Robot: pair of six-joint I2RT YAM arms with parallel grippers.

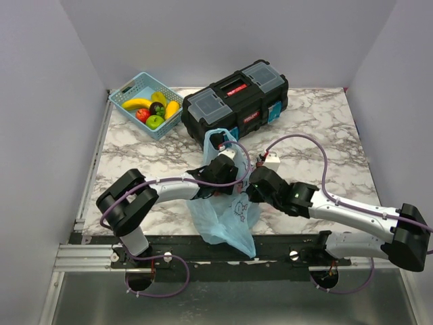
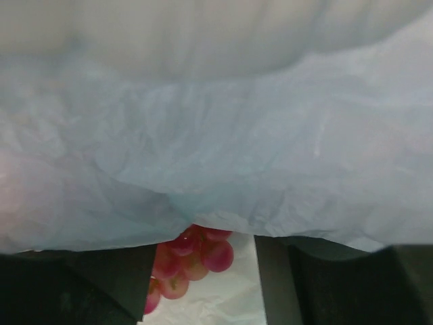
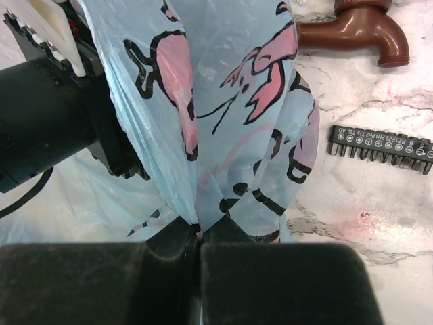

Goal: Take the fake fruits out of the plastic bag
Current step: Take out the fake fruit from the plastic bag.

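The plastic bag [image 1: 226, 217] lies crumpled at the table's near middle. My left gripper [image 1: 222, 157] reaches into its mouth. In the left wrist view the bag's film [image 2: 216, 135] fills the top, and a bunch of red fake grapes [image 2: 193, 261] lies on the film by the left finger of my open left gripper [image 2: 203, 291]. My right gripper [image 1: 256, 188] is shut on a fold of the bag [image 3: 223, 101], pinching it at the fingertips [image 3: 201, 233]. More fake fruits [image 1: 154, 112] lie in the basket.
A light-blue lattice basket [image 1: 128, 91] stands at the back left. A black toolbox [image 1: 237, 101] stands behind the bag. A brown tap piece [image 3: 358, 27] and a strip of screwdriver bits [image 3: 379, 145] lie on the marble right of the bag.
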